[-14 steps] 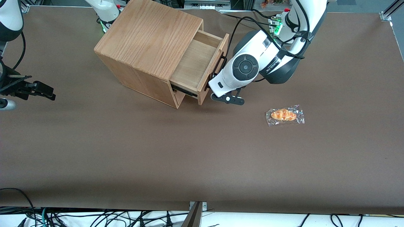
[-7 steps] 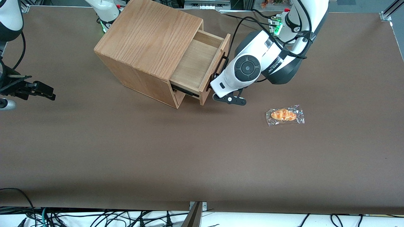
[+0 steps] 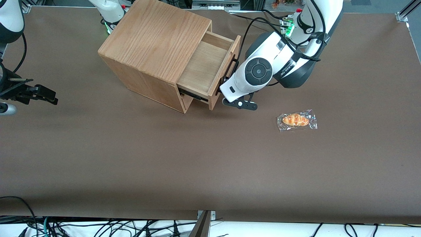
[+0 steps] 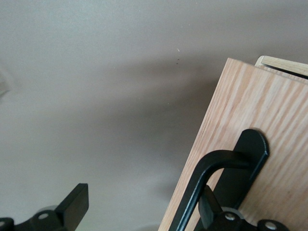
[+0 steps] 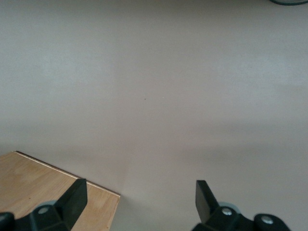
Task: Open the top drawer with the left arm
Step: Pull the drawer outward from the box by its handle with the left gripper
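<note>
The light oak box [image 3: 154, 42] stands on the brown table with its top drawer [image 3: 200, 67] pulled well out, so the pale plywood interior shows. The left arm [image 3: 256, 70] reaches down to the drawer front, its white wrist block against the black bar handle [image 3: 230, 69]. In the left wrist view the gripper [image 4: 143, 197] is open. One finger [image 4: 209, 209] is hooked between the handle [image 4: 202, 178] and the oak drawer front [image 4: 250, 106]. The other finger [image 4: 74, 199] hangs over bare table, well away from the drawer.
A wrapped bread roll [image 3: 297, 120] lies on the table toward the working arm's end, nearer the front camera than the drawer. The parked arm's black gripper [image 3: 29, 92] sits at its own end. Cables [image 3: 98, 227] hang along the table's front edge.
The drawer has slid a little farther out of the box, and the left arm's wrist has moved with it. Over the last half second almost nothing has moved.
</note>
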`<action>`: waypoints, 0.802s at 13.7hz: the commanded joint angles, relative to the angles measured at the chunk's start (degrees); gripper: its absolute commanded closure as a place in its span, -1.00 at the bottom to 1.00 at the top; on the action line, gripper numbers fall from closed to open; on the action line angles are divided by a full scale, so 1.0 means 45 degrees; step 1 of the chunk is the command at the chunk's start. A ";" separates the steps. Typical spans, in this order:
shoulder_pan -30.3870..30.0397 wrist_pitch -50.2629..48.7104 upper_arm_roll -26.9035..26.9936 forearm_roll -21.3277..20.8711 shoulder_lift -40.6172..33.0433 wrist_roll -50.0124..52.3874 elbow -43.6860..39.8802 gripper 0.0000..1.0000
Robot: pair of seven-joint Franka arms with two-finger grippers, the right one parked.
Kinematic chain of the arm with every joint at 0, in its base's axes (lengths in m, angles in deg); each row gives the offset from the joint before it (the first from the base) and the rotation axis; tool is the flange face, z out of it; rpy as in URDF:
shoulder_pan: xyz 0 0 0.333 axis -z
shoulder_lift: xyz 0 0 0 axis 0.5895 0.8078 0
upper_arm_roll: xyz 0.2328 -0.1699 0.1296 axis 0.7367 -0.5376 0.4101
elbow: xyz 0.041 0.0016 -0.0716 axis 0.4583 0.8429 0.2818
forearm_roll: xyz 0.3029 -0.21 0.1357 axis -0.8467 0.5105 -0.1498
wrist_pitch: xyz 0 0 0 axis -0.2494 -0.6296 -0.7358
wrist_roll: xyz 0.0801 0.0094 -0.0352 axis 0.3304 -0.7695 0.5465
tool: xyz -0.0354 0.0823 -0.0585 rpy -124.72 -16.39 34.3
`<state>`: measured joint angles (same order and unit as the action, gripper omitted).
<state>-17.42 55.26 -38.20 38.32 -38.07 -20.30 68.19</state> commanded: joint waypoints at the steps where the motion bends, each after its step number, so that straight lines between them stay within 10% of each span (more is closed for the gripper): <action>1: -0.0153 -0.0615 0.0523 -0.0983 -0.0749 0.0164 0.0166 -1.00; 11: -0.0153 -0.0791 0.0797 -0.0866 -0.0827 -0.0345 0.0049 -1.00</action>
<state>-17.68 54.05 -35.81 38.32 -38.65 -23.26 68.19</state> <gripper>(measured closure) 0.000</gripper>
